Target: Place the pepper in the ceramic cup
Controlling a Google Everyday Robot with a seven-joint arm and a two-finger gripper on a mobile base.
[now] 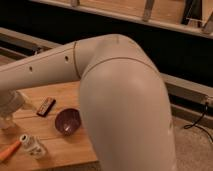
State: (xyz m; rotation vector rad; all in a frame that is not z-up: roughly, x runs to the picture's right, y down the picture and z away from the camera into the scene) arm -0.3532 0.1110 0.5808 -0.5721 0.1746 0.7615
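pepper [9, 150] lies on the wooden table [60, 150] at its front left, just beside the capped jar [33, 145], not yet picked up. the gripper [7, 116] hangs at the table's left edge, apart from the pepper; how open it is i cannot tell. the ceramic cup is not clearly visible. 2 steps remain: grasp and drop.

No readable text, not on the capped jar [33, 146] or the dark packet [45, 106]. Gripper [7, 112] at far left edge, above wooden table [67, 144].

One close, high view over the arm [117, 100] onto the table [65, 150]; end effector [7, 115] at left edge.
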